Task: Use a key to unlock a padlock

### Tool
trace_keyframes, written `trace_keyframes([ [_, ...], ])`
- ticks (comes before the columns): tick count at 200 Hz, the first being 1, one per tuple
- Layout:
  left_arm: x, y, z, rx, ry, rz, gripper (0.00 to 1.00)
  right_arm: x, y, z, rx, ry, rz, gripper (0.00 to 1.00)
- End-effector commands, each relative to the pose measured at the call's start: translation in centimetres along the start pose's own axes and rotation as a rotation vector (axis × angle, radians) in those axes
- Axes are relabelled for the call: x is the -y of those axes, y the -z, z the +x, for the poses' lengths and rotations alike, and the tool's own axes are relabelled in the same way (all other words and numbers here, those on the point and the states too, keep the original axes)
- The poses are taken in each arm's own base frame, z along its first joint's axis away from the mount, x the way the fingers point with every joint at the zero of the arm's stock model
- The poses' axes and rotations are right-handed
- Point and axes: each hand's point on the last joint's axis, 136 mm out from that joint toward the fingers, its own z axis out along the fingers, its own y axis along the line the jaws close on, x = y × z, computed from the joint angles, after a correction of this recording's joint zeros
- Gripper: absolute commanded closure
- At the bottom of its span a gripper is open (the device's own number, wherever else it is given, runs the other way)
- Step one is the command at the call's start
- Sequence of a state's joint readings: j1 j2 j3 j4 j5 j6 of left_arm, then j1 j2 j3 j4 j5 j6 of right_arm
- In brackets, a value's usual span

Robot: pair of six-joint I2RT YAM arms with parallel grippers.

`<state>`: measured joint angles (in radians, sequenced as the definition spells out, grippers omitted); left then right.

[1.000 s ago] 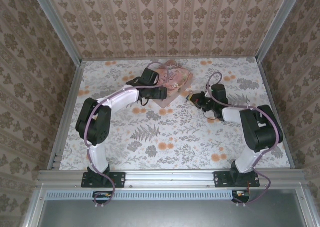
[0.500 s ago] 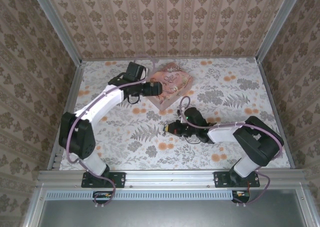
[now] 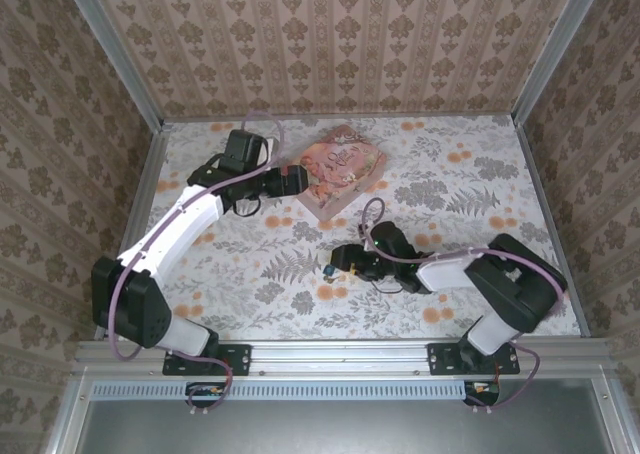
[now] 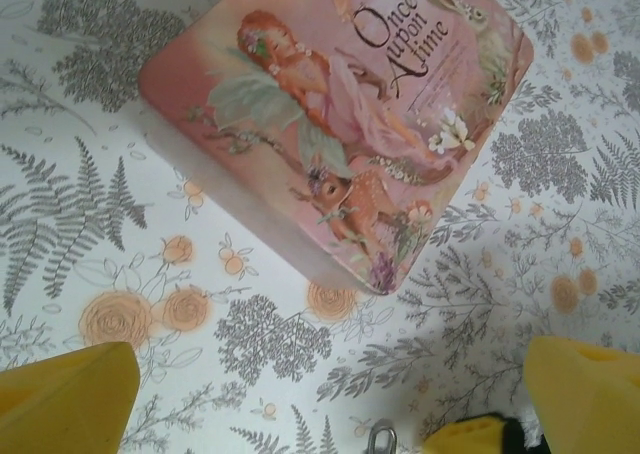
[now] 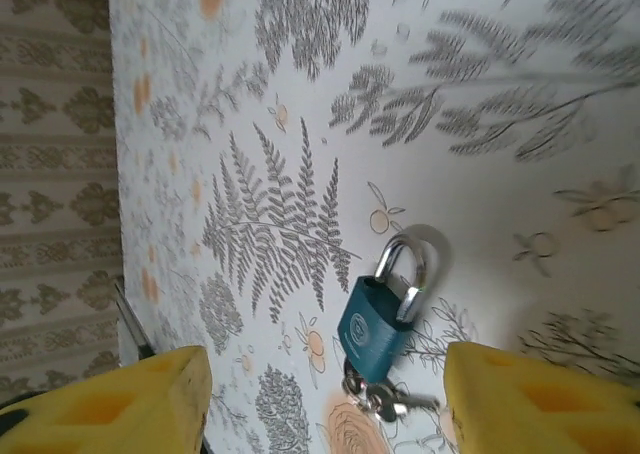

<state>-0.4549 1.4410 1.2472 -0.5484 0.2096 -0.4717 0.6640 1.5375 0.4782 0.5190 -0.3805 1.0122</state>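
Padlock [image 5: 372, 332] is seen lying flat on the table [image 5: 500, 124]. It is small, with a teal rectangular body, a round emblem on the face and a polished silvery U-shaped shackle [image 5: 405, 269]. The key [image 5: 378, 399] is tiny, thin, bright metal, touching the body's bottom end. Whether it is seated in the keyway cannot be told.

Location: on the near side of the pink tin [image 3: 340, 164], toward the arm bases and well apart from it. In the top view the padlock shows as a blue speck [image 3: 329, 271].

The right gripper [image 5: 340, 404] straddles the padlock. Its blocky yellow fingers [image 5: 140, 399] are spread wide, one on each side, clear of the lock, with nothing gripped.

The left gripper [image 4: 325, 394] is also spread fully and nothing is held. It hangs just beside the tin's left corner [image 3: 297, 181].

The tin is flat and square with rounded corners. The lid is glossy and printed with a fairy, a fawn and "Once upon a time".

The table is covered in a matte white print of grey ferns and orange blossoms. It is enclosed by beige damask wallpaper walls [image 3: 350, 44] and an aluminium frame [image 3: 340, 354].

Bare cloth is seen all round the padlock. Wide open floor lies right of the tin, out to the side walls.
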Motion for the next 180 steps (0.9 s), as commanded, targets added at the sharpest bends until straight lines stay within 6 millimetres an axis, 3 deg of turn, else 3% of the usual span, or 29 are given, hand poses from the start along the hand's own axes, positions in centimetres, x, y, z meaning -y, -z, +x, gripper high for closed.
trace_keyframes([
  [1, -1.2, 2.1, -0.1, 0.023, 0.029, -0.015, 0.0, 2.1, 2.9, -1.2, 0.044, 0.004, 0.103, 0.14],
  [19, -2.4, 3.2, -0.2, 0.043, 0.042, -0.043, 0.0, 1.2, 6.2, -3.4, 0.125, 0.023, 0.099, 0.01],
  [52, -5.7, 5.3, -0.8, 0.118, 0.068, -0.155, 0.0, 0.8, 13.1, -8.5, 0.32, 0.077, 0.198, 0.01],
  [77, -8.5, 6.7, -1.7, 0.205, 0.051, -0.267, 0.0, 0.9, 19.5, -13.0, 0.543, 0.163, 0.396, 0.0],
  [100, -9.7, 7.7, -3.0, 0.297, -0.007, -0.319, 0.0, 1.3, 25.3, -16.8, 0.78, 0.214, 0.575, 0.0],
  [114, -10.2, 8.3, -3.9, 0.37, -0.053, -0.351, 0.0, 1.4, 27.5, -18.6, 0.87, 0.256, 0.643, 0.0],
  [143, -11.5, 9.2, -4.9, 0.486, -0.121, -0.44, 0.0, 2.1, 28.7, -21.7, 0.932, 0.355, 0.772, 0.0],
  [180, -14.0, 9.0, -4.8, 0.499, -0.214, -0.582, 0.0, 5.3, 26.3, -23.8, 0.887, 0.446, 0.874, 0.0],
])
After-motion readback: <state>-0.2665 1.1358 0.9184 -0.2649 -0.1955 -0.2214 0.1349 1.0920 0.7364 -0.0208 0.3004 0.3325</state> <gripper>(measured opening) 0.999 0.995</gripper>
